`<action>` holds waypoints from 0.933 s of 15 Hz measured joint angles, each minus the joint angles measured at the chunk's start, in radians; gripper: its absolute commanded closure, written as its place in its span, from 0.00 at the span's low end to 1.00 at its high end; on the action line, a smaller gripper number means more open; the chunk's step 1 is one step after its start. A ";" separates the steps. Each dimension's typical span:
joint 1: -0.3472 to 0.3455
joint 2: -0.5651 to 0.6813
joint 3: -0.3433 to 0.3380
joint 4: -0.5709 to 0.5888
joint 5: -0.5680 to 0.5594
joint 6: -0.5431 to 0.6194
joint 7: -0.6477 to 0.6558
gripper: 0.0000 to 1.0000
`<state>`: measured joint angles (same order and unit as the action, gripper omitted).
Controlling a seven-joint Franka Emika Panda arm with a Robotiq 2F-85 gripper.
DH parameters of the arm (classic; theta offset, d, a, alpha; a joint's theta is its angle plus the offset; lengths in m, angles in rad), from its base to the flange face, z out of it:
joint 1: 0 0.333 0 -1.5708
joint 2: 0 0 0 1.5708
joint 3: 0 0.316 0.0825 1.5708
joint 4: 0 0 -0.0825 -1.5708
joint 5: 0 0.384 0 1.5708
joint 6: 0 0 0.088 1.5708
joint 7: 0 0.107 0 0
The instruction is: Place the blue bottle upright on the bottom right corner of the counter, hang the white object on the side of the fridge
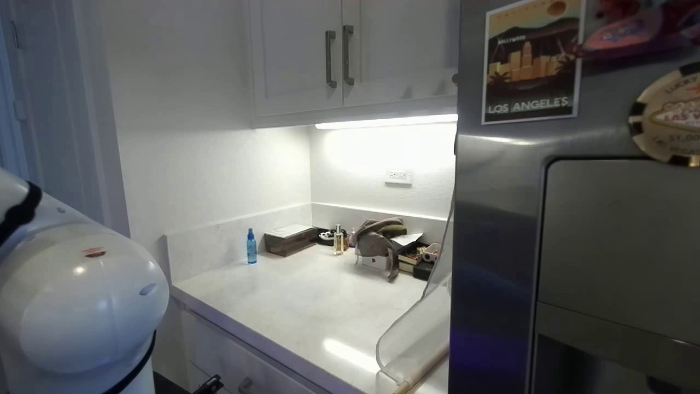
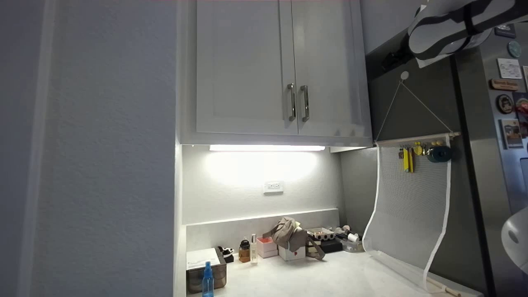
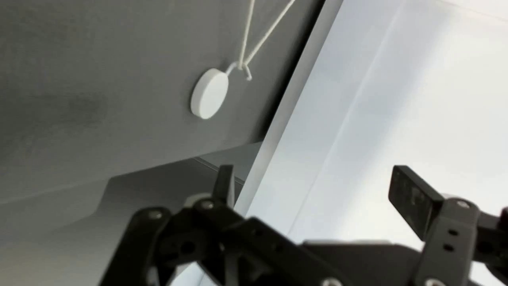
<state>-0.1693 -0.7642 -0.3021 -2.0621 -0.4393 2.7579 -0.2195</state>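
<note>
The slender blue bottle (image 1: 251, 247) (image 2: 208, 280) stands upright on the counter (image 1: 284, 312) near the left wall, in both exterior views. Down the side of the fridge (image 2: 433, 99) hangs the white object (image 2: 412, 214), a see-through mesh sheet with rods at top and bottom. Its string (image 3: 258, 43) loops over a small hook on a round white disc (image 3: 210, 94) fixed to the fridge. My gripper (image 3: 313, 186) is open with nothing between its fingers. In an exterior view the gripper (image 2: 394, 61) is up near the disc, apart from the string.
White cabinets (image 2: 247, 70) with metal handles are above the counter. A brown box (image 1: 290, 241), small bottles, a grey cloth (image 1: 377, 238) and boxes line the backsplash. Keys and yellow items (image 2: 408, 160) hang at the sheet's top. Magnets and a poster (image 1: 533, 65) cover the fridge front.
</note>
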 measured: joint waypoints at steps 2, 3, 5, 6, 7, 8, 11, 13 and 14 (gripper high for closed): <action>0.015 -0.014 0.017 0.006 0.044 -0.071 -0.039 0.00; 0.026 -0.022 0.028 0.014 0.064 -0.122 -0.056 0.00; 0.048 -0.037 0.049 0.044 0.097 -0.235 -0.076 0.00; 0.057 -0.042 0.061 0.062 0.108 -0.294 -0.080 0.00; 0.064 -0.046 0.073 0.081 0.117 -0.353 -0.083 0.00; 0.070 -0.049 0.084 0.104 0.125 -0.413 -0.085 0.00; 0.082 -0.049 0.114 0.181 0.151 -0.603 -0.085 0.00; 0.091 -0.048 0.129 0.234 0.157 -0.715 -0.085 0.00; 0.095 -0.046 0.136 0.260 0.157 -0.769 -0.085 0.00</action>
<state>-0.0739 -0.8104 -0.1661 -1.8025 -0.2821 1.9893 -0.3044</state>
